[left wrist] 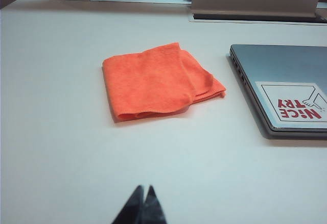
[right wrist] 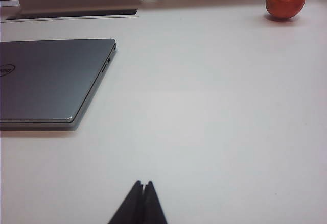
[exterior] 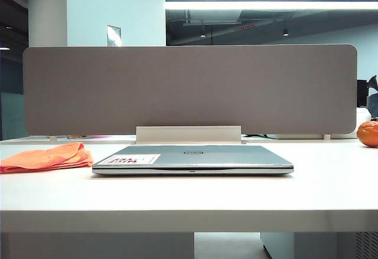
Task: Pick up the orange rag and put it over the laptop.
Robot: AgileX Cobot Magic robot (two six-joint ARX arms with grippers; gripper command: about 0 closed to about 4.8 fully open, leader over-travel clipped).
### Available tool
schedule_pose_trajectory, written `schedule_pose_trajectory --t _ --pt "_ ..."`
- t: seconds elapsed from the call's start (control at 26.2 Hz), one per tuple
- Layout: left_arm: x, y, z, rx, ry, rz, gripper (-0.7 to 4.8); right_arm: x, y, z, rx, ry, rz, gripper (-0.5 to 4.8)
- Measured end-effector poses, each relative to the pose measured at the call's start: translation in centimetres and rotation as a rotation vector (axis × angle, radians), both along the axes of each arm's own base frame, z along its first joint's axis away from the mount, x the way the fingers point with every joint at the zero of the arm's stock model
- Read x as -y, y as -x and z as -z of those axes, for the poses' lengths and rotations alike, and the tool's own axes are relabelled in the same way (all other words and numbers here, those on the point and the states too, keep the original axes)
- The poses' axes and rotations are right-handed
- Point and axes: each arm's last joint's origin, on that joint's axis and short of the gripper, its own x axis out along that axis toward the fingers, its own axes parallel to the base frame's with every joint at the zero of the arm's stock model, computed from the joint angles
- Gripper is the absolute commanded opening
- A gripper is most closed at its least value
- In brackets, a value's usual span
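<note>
The orange rag (exterior: 47, 157) (left wrist: 158, 80) lies folded flat on the white table, just left of the laptop and apart from it. The silver-grey Dell laptop (exterior: 193, 158) (left wrist: 286, 86) (right wrist: 48, 78) lies closed in the middle of the table, with a white-and-red sticker (left wrist: 294, 106) on its lid's near left corner. My left gripper (left wrist: 144, 187) is shut and empty, held back from the rag with bare table between them. My right gripper (right wrist: 143, 182) is shut and empty, well short of the laptop's right side. Neither arm shows in the exterior view.
A glossy round orange object (exterior: 368, 133) (right wrist: 285, 0) sits at the table's far right. A grey partition panel (exterior: 189, 88) stands along the back edge, with a pale cable-tray flap (exterior: 188, 134) right behind the laptop. The table's front edge (exterior: 189, 212) runs across the exterior view.
</note>
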Motion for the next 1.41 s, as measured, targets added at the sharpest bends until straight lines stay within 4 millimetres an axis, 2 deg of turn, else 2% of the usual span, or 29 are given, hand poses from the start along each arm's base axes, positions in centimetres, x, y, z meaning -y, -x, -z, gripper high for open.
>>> schedule_pose_trajectory --t 1.26,1.41 --pt "0.00 0.01 -0.03 0.000 0.000 0.000 -0.06 0.00 0.00 0.00 0.000 0.000 0.000 -0.05" --pt "0.00 0.15 -0.63 0.003 0.016 -0.003 -0.06 0.00 0.00 0.00 0.000 0.000 -0.001 -0.05"
